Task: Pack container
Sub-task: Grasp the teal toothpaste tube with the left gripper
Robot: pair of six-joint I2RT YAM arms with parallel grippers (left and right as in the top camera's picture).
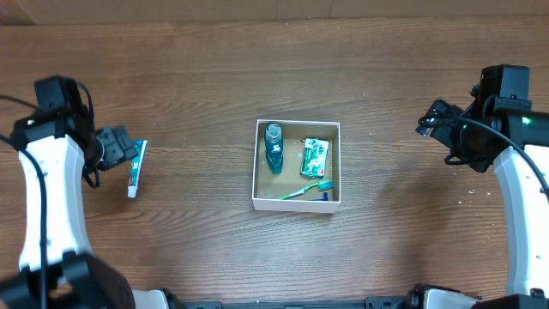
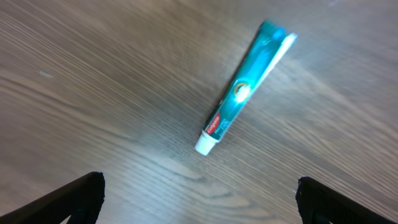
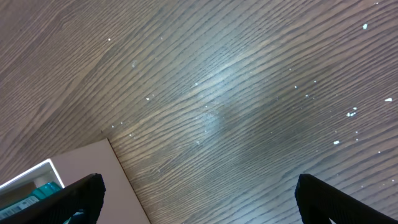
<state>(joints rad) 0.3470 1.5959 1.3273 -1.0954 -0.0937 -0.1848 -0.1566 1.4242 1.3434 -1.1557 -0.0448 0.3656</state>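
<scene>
Left end effector [image 2: 199, 198] spread wide near toothpaste [image 2: 244, 86]

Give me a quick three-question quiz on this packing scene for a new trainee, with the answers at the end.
1. True or false: the toothpaste tube lies inside the container.
2. Which gripper hovers over the tube? A) left gripper B) right gripper
3. Fill in: the container holds ___ items.
Key: 1 false, it lies on the table; 2 A; 3 at least four: bottle, green packet, toothbrush, small blue item.
</scene>
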